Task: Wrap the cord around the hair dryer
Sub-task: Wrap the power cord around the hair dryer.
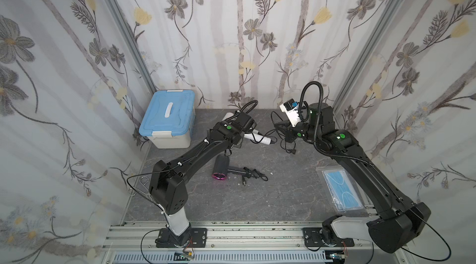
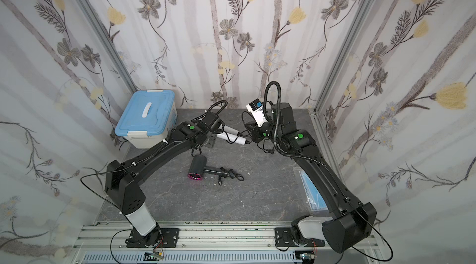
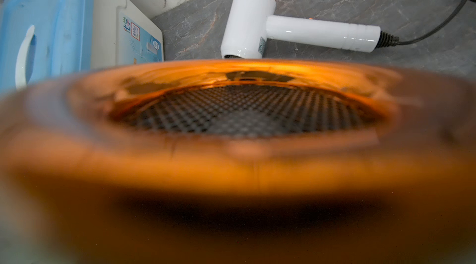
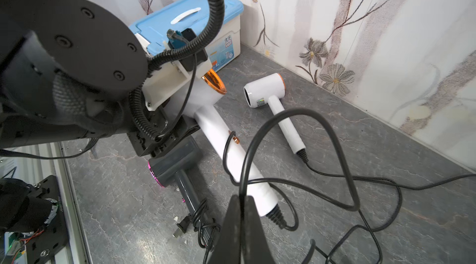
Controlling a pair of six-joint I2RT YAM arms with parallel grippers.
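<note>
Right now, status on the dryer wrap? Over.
Left gripper clamped on white dryer head. Right gripper shut on cord, one loop on handle. Grey dryer and second white dryer lie close by.

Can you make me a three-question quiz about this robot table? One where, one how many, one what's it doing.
1. Where is the blue-lidded box? A) back corner, left arm's side B) on the front rail C) between the arms
2. How many hair dryers are there? A) two B) three C) five
3. What are the right fingers doing? A) spread wide B) pinching the black cord C) holding the box

1 A: it sits where the walls meet. 2 B: grey dryer, lying white dryer, held white dryer. 3 B: shut with the cord between them.
</note>
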